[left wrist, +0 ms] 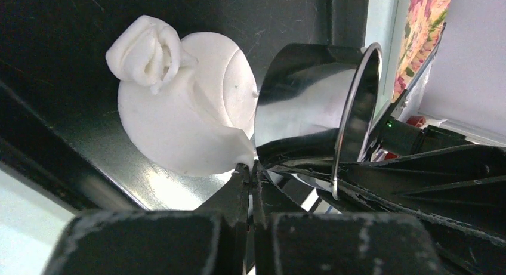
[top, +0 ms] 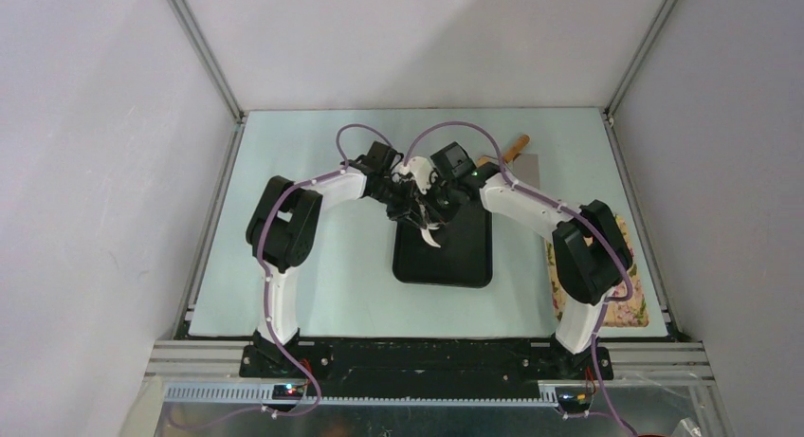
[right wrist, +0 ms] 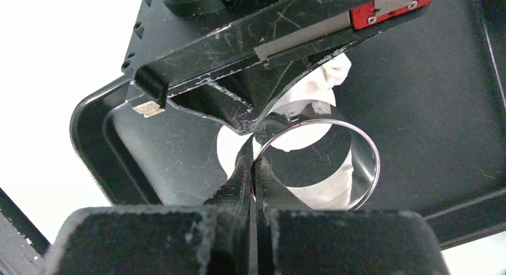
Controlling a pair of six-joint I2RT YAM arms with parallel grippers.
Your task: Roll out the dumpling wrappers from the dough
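Pinching the thin wall of a round shiny steel cup [right wrist: 334, 161], the right gripper [right wrist: 255, 167] keeps its fingers pressed together on the rim. It holds the cup tipped on its side above the middle of the rectangular black tray [right wrist: 429, 108]. Gripping by the rim leaves the cup's open mouth free, which suggests it serves as a cutter for round wrappers.

The flattened soft white dough [left wrist: 179, 120] lies on the floor of the black tray around its middle. A rumpled knot of folded dough sits on one edge of it. The left gripper [left wrist: 249, 170] is closed as well, its tips meeting at the dough's thin corner just beside the steel cup and apparently nipping it. This is probably to steady or peel the sheet. The black tray rests on the pale green worktop [top: 322, 285].
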